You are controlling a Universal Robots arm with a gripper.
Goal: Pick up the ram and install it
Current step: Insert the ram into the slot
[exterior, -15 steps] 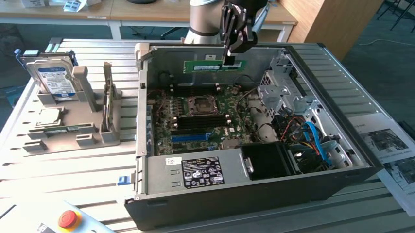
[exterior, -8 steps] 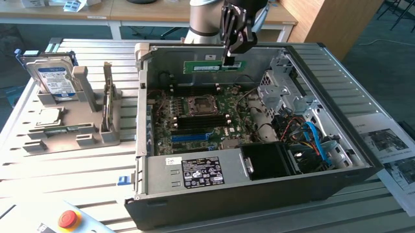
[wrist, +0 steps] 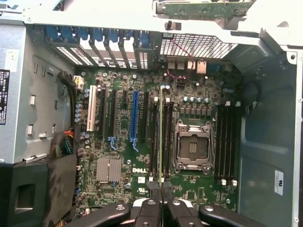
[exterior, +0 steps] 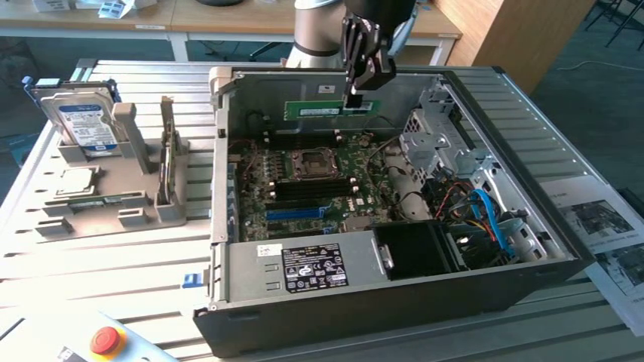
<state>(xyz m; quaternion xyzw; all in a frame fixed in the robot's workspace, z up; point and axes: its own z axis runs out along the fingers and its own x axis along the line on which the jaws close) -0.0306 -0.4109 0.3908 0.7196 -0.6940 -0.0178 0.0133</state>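
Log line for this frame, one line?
gripper: shut on ram | ram: in air above motherboard | slot: not seated

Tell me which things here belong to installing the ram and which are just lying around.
Job: ram, held in the gripper; memory slots; open computer case.
Lying about: hard drive; grey holder; red button; printed sheets.

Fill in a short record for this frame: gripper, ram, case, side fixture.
gripper: the gripper is shut on the ram
ram: held on edge in the air above the motherboard, not yet seated in a slot
case: the case lies open, board exposed
side fixture: the fixture at the exterior view's left holds a hard drive upright
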